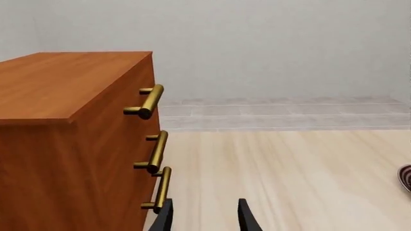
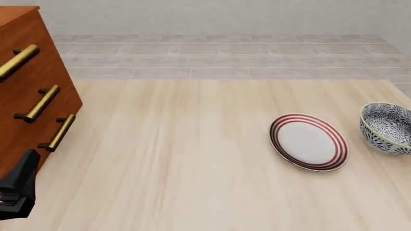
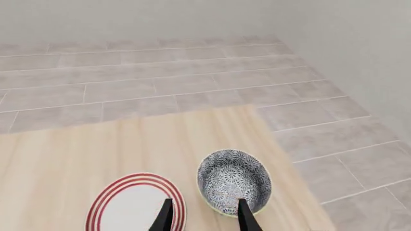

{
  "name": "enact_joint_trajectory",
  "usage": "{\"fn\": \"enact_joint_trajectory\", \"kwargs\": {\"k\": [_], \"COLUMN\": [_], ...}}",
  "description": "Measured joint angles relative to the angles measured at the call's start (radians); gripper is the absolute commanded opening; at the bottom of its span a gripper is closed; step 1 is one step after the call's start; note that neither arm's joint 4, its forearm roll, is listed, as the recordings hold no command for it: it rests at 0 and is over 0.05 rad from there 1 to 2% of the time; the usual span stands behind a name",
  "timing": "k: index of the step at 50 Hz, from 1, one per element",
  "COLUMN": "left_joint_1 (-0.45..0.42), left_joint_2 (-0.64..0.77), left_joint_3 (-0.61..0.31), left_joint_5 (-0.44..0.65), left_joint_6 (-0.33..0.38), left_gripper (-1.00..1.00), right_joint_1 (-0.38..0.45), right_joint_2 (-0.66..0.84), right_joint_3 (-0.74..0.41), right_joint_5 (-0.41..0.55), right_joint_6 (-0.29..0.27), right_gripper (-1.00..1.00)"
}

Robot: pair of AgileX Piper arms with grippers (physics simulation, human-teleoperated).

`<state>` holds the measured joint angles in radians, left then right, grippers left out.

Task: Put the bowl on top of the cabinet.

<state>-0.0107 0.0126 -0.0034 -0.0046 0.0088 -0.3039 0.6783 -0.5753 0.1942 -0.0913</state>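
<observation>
The bowl (image 2: 387, 127), white with a dense dark-blue pattern, stands upright near the table's right edge. In the right wrist view the bowl (image 3: 234, 180) lies just ahead of my right gripper (image 3: 204, 220), which is open and holds nothing; one fingertip (image 3: 244, 214) lines up with the bowl's near rim. The right gripper is out of the front view. The reddish-brown cabinet (image 2: 29, 91) with brass bar handles stands at the far left. My left gripper (image 1: 204, 220) is open and empty, close to the cabinet (image 1: 64, 125) front beside its lowest handle (image 1: 161, 190).
A flat white plate (image 2: 309, 142) with red rings lies just left of the bowl, also seen as the plate (image 3: 136, 204) in the right wrist view. The table (image 2: 180, 159) ends close to the bowl's right. A grey tiled floor (image 3: 192, 82) lies beyond.
</observation>
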Motion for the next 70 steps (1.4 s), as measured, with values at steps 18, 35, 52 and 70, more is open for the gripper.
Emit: {"fn": "enact_joint_trajectory", "kwargs": {"k": [18, 35, 52, 70], "left_joint_1": [-0.003, -0.003, 0.0, 0.001], "left_joint_2": [0.003, 0.005, 0.01, 0.011], "left_joint_3": [0.0, 0.001, 0.002, 0.002], "left_joint_5": [-0.003, -0.002, -0.003, -0.002], "left_joint_6": [0.001, 0.004, 0.007, 0.01], "left_gripper": [1.0, 1.0, 1.0, 1.0], "right_joint_1": [-0.073, -0.109, -0.158, -0.188], "right_joint_2": [0.142, 0.253, 0.349, 0.437], "right_joint_3": [-0.105, -0.176, -0.231, -0.254], "right_joint_5": [0.037, 0.065, 0.072, 0.052], "right_joint_6": [0.038, 0.043, 0.005, 0.022], "right_gripper": [1.0, 1.0, 1.0, 1.0]}}
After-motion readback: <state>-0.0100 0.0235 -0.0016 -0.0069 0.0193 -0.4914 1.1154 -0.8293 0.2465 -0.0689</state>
